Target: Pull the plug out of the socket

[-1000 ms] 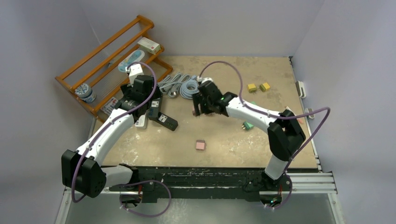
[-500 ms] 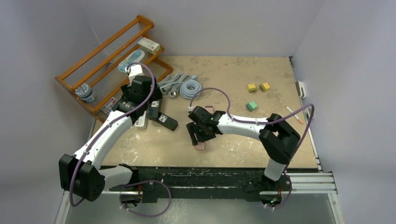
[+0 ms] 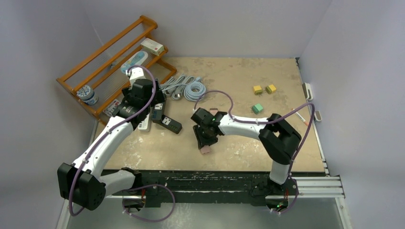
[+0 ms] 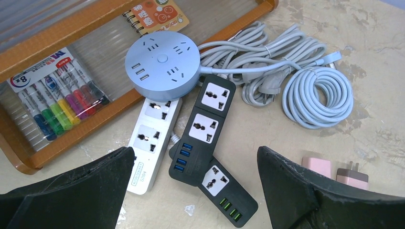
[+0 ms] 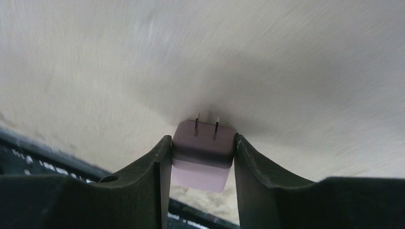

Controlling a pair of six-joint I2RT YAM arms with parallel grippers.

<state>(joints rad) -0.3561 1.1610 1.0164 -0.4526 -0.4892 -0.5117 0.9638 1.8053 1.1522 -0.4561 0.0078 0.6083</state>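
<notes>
My right gripper is shut on a pink plug, with the fingers pressing both sides and the two prongs pointing away over the table. In the top view this gripper is low near the table's front edge, and the plug shows just below it. My left gripper is open and empty, hovering over two crossed black power strips, a white strip and a round blue socket hub. No plug shows in their sockets. In the top view it is at the left.
A wooden rack with markers and small items stands at the back left. Coiled grey cables lie behind the strips. Two more pink plugs lie right of the strips. Green and yellow plugs lie at the back right.
My right arm swung from the table's middle toward the front edge and closed on the pink plug lying there. The left gripper shifted slightly and stays open.
</notes>
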